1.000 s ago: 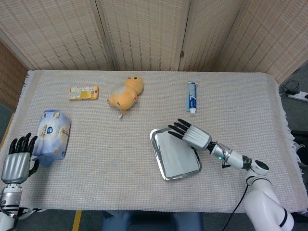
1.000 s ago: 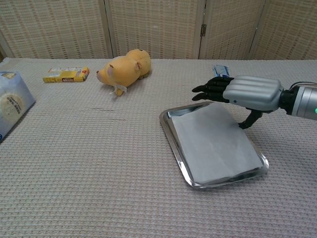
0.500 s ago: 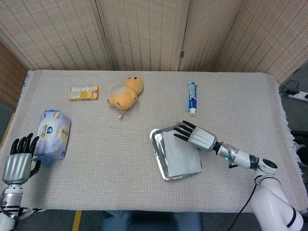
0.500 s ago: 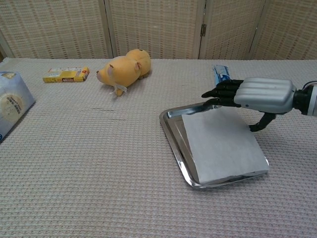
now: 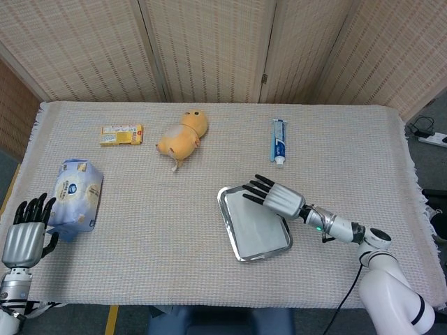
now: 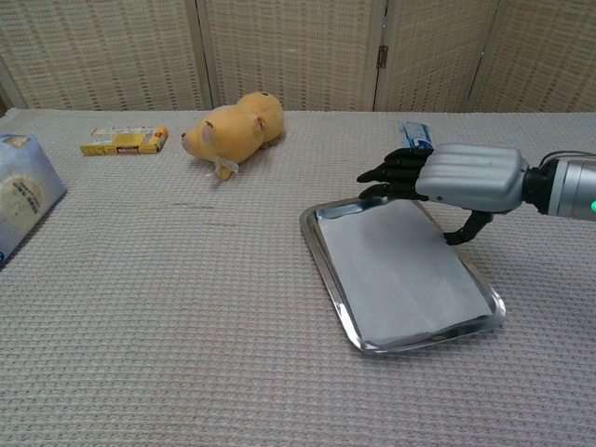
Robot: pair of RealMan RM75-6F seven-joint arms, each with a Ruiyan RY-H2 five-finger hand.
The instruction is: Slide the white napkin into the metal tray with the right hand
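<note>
1. Other stuff on table (image 5: 209, 265), which has a beige woven cloth: 1 yellow plush toy (image 5: 183, 132) near far edge, about mid-width; 1 yellow flat box (image 5: 121, 135) just left of it, towards far-left corner; 1 toothpaste tube (image 5: 279, 140) near far edge, right of centre; 1 blue-white tissue pack (image 5: 77, 194) by left edge.
2. None of these sits betw. right hand (image 5: 278, 196) and metal tray (image 5: 228, 227). Tube is closest, beyond the hand towards far edge, well apart from tray.
3. White napkin (image 5: 260, 225): 1 flat rectangular sheet, pale grey-white, no visible folds. Lies inside the tray & covers most of its floor; a strip of bare metal shows along the tray's left side.
4. Tray: 1, shiny, rounded corners, raised rim, turned a bit askew to the table edges, right of centre towards near edge.
5. Right hand: fingers straight & spread, palm down, over tray's far-right part, thumb hanging down on the right side. Nothing gripped. Can't tell if fingertips touch the napkin.
6. Left hand (image 5: 25, 234): by near-left corner, just beside tissue pack, fingers extended & apart, holds nothing.
7. Count: 2 hands, 1 tray, 1 napkin, 4 other items.
</note>
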